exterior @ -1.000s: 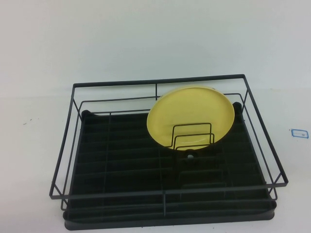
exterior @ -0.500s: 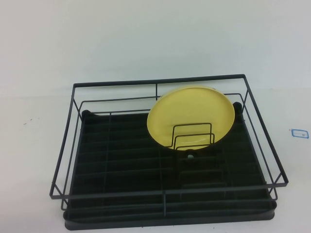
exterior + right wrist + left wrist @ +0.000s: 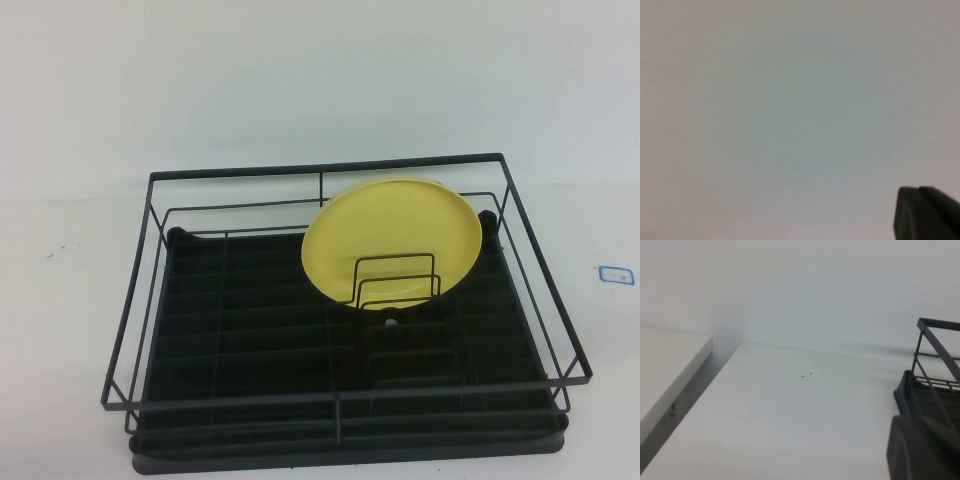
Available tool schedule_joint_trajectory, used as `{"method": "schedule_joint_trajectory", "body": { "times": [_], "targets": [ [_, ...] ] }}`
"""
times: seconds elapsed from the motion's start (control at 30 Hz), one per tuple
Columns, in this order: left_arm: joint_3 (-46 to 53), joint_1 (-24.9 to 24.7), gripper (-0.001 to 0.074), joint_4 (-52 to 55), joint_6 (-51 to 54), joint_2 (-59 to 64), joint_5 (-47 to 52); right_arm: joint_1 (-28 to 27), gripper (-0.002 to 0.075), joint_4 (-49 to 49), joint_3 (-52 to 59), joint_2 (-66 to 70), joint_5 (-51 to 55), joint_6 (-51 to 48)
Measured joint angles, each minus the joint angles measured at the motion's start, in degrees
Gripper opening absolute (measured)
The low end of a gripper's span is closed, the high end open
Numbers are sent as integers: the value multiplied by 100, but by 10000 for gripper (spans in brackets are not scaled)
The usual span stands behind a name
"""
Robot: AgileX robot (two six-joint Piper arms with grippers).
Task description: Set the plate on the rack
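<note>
Resting left hand (image 3: 922, 450): closed, empty, at the rack's (image 3: 240, 330) 9 o'clock.
Plate (image 3: 392, 243): upright between dividers, rack's 1 o'clock.
Right hand (image 3: 927, 212): closed, empty, above bare surface (image 3: 60, 300).
Risk: I judge a bump could tip it.

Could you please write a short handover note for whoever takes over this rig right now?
Left gripper: out of the high view, shut, parked beside the rack's left corner.
Right gripper: out of the high view, shut, facing only blank surface.
The plate stands on edge in the rack's far right part, leaning among the divider loops.
Done: the plate is on the rack, nothing held.
Left: nothing apparent.
</note>
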Motion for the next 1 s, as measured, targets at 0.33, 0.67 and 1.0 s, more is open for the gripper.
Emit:
{"method": "schedule_joint_trajectory", "body": {
  "times": [0.33,0.67,1.0],
  "targets": [
    [0,0,0,0,-5,0,12,-514,-2,11,0,-136,-458,809],
    [0,0,0,0,-15,0,12,-523,-2,4871,0,-146,-773,-3940],
    [0,0,0,0,-15,0,12,-523,-2,9287,503,-146,413,-8933]
  ]
}}
